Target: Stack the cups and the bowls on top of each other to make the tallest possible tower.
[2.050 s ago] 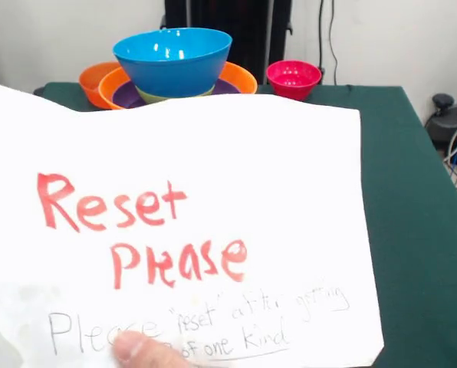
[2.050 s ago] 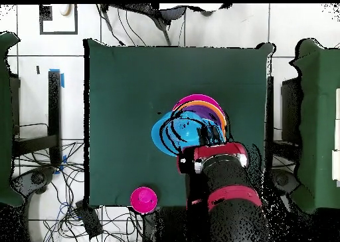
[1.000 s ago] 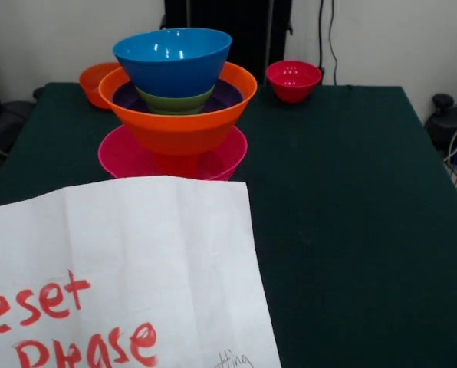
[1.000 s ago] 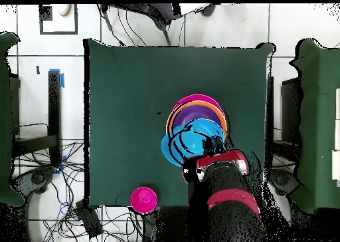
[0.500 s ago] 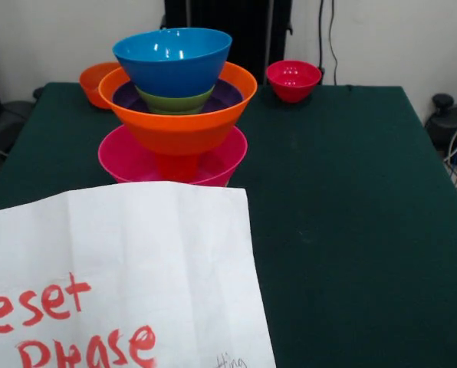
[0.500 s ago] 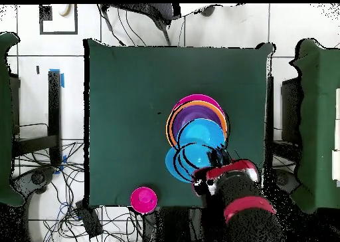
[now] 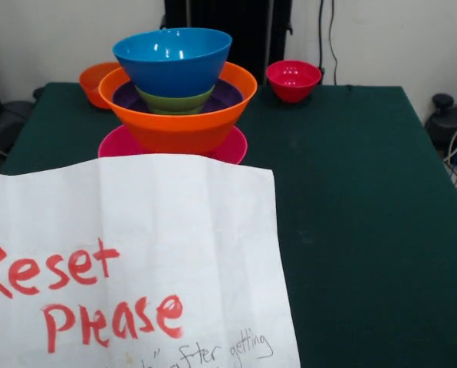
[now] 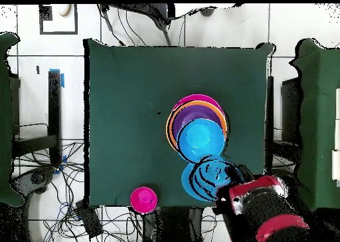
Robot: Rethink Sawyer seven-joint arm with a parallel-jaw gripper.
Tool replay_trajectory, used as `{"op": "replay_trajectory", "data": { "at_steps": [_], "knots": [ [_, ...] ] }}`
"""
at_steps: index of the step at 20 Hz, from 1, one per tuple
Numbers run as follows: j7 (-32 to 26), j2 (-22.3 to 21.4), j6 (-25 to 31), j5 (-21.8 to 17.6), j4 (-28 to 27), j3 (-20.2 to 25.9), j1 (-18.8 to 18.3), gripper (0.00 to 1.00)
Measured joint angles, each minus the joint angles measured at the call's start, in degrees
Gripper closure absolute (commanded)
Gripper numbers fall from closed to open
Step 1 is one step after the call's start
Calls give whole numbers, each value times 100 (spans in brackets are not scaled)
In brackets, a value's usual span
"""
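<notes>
Green-clothed table; white paper sheet lower left of front view reads "Reset Please" in red. Stacked glossy plastic tower upper centre: blue bowl in green, purple, wide orange. My red-black arm lower right overhead; can't tell gripper state.

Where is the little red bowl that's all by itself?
In the front view the little red bowl sits alone on the green table near its far edge, to the right of the tower. In the overhead view it is the pink circle at the table's bottom edge.
</notes>
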Motion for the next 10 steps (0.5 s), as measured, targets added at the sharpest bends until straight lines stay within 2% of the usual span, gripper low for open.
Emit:
{"op": "replay_trajectory", "data": {
  "at_steps": [10],
  "knots": [
    [0, -112, 500, -481, -472, -71, -331, 100]
  ]
}}
